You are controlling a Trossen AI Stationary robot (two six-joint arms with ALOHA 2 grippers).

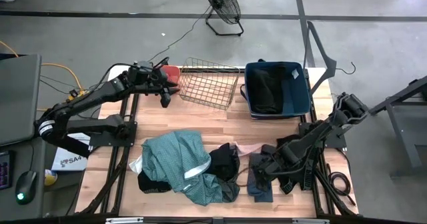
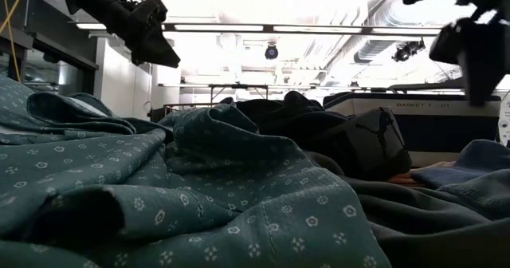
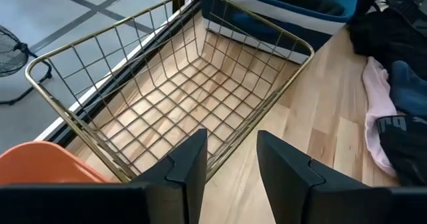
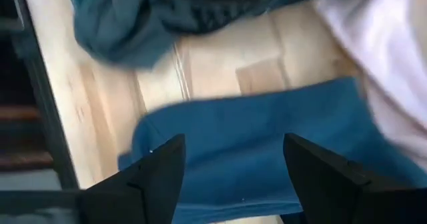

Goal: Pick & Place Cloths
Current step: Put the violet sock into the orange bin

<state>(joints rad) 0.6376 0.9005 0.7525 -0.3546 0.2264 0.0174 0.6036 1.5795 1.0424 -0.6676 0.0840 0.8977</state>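
The cloths lie in a heap on the near half of the wooden table: a large teal patterned one (image 1: 175,159), black ones (image 1: 223,161), a pale pink one (image 1: 250,147) and a blue one (image 1: 261,187). My left gripper (image 1: 165,94) is open and empty, hovering at the left side of a wire basket (image 1: 210,83); its wrist view looks into the basket (image 3: 200,84). My right gripper (image 1: 263,169) is open and low over the blue cloth (image 4: 253,144), both fingers above it, with the pink cloth (image 4: 393,64) beside it.
A dark blue bin (image 1: 303,94) at the far right holds a black cloth (image 1: 267,91). A coral tub (image 1: 172,72) stands left of the wire basket, behind my left gripper. Bare wood shows between the basket and the heap. A fan stands on the floor beyond the table.
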